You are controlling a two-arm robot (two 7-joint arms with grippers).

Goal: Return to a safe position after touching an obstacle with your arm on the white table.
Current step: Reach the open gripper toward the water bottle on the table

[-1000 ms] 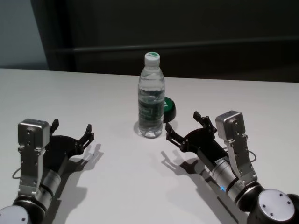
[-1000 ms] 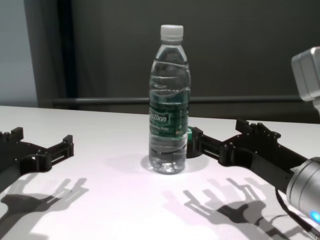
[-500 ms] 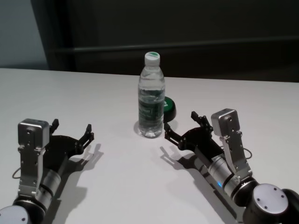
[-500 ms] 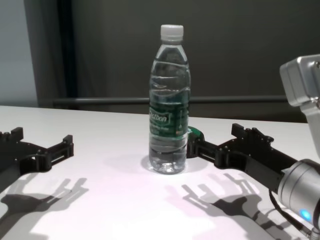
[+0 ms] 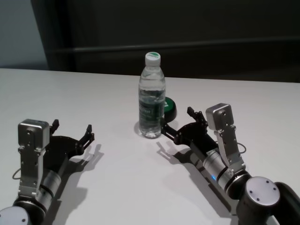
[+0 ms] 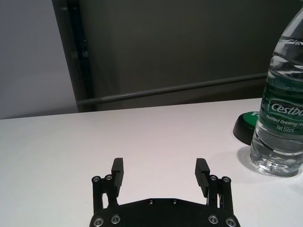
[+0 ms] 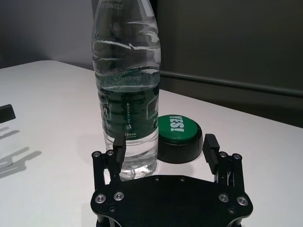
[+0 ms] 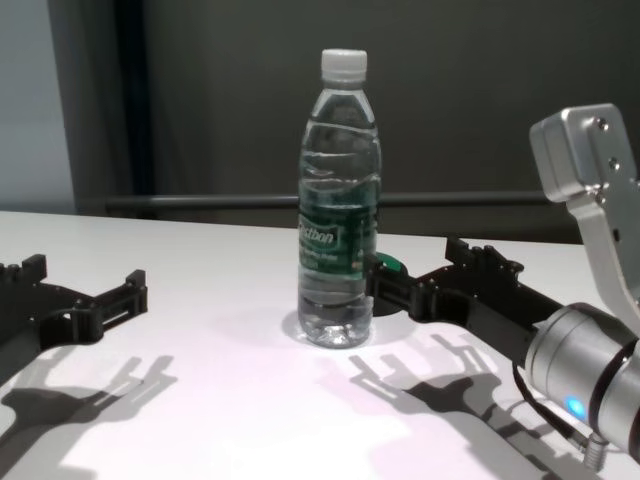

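Note:
The obstacle, a clear water bottle (image 5: 152, 101) with a white cap and green label, stands upright on the white table (image 5: 93, 93). My right gripper (image 5: 178, 119) is open just right of the bottle's base, low over the table. One of its fingertips (image 7: 118, 144) sits right against the bottle's lower part (image 7: 127, 94); I cannot tell if they touch. The chest view shows the same fingertip at the bottle (image 8: 340, 230). My left gripper (image 5: 72, 127) rests open and empty at the near left, well clear of the bottle (image 6: 284, 123).
A low black puck with a green top (image 5: 169, 107) sits just behind and right of the bottle, between the right gripper's open fingers in the right wrist view (image 7: 179, 130). A dark wall and rail run behind the table's far edge.
My right arm has slid left and forward, bringing its open gripper from clear of the bottle up to the bottle's base. The bottle still stands upright. The left arm has not moved.

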